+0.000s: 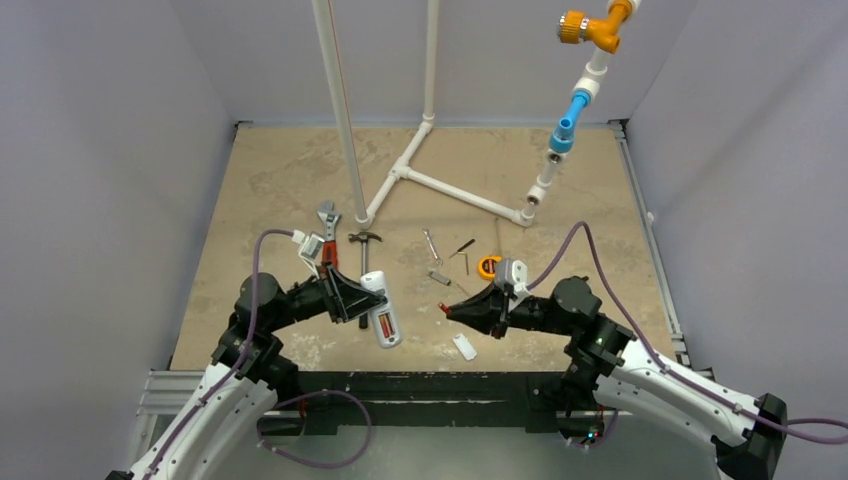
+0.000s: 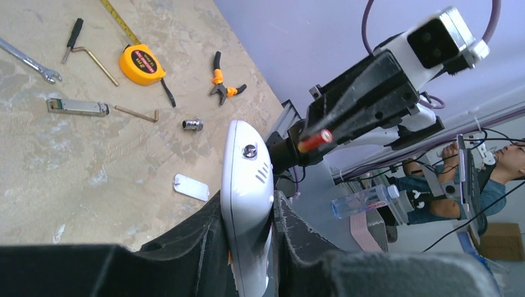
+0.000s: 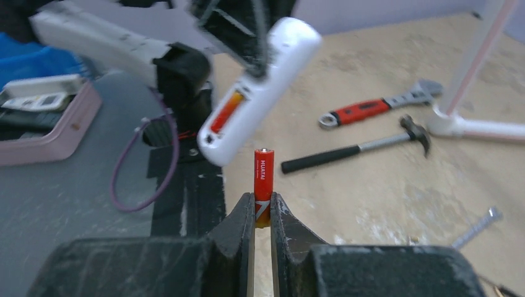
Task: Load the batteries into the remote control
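My left gripper (image 1: 362, 300) is shut on the white remote control (image 1: 384, 318) and holds it above the table, back side facing up. Its open recess holds one orange-red battery (image 1: 384, 325), which also shows in the right wrist view (image 3: 226, 111). In the left wrist view the remote (image 2: 246, 179) sits between my black fingers (image 2: 204, 235). My right gripper (image 1: 452, 309) is shut on a second battery (image 3: 263, 176), which sticks out past the fingertips. It is a short way right of the remote and apart from it. The left wrist view shows this battery (image 2: 316, 140) too.
The white battery cover (image 1: 464, 346) lies on the table near the front edge. A red-handled wrench (image 1: 328, 238), a hammer (image 1: 365, 248), an orange tape measure (image 1: 488, 267) and small tools lie behind the grippers. A white pipe frame (image 1: 440, 185) stands at the back.
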`<state>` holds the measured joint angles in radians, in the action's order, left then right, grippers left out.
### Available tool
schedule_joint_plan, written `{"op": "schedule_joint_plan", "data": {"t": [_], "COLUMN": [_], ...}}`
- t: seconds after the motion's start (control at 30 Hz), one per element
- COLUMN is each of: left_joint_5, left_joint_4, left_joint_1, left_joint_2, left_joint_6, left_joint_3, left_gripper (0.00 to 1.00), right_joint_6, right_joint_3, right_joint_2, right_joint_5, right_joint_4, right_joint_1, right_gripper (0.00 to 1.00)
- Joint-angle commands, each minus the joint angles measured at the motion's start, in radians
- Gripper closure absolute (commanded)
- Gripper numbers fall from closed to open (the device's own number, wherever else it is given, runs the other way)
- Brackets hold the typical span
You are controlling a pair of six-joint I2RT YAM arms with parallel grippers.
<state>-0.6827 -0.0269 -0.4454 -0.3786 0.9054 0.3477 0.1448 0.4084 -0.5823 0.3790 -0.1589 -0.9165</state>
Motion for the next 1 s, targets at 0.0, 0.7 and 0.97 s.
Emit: {"op": "schedule_joint_plan", "data": {"t": [0.0, 0.7, 0.97], "left_joint_5": [-0.021, -0.133, -0.152], "left_joint_4": [0.125, 0.546, 0.665], "left_joint_1": [0.003, 0.002, 0.003], "left_joint_2": [0.006, 0.097, 0.079], "left_joint_6": [0.002, 0.102, 0.141], "left_joint_3": [0.034, -0.071, -0.091], "left_gripper": [1.0, 1.0, 1.0], "right_joint_6": [-0.241, -0.324, -0.289], "right_joint_3": [-0.018, 0.053, 0.022], "right_joint_2": [0.054, -0.023, 0.003], "right_joint_5": [0.377, 0.491, 0.366], "right_joint_4": [-0.099, -0.014, -0.038], "right_joint_1": [-0.007, -0.007, -0.006], "right_gripper": [1.0, 1.0, 1.0]}}
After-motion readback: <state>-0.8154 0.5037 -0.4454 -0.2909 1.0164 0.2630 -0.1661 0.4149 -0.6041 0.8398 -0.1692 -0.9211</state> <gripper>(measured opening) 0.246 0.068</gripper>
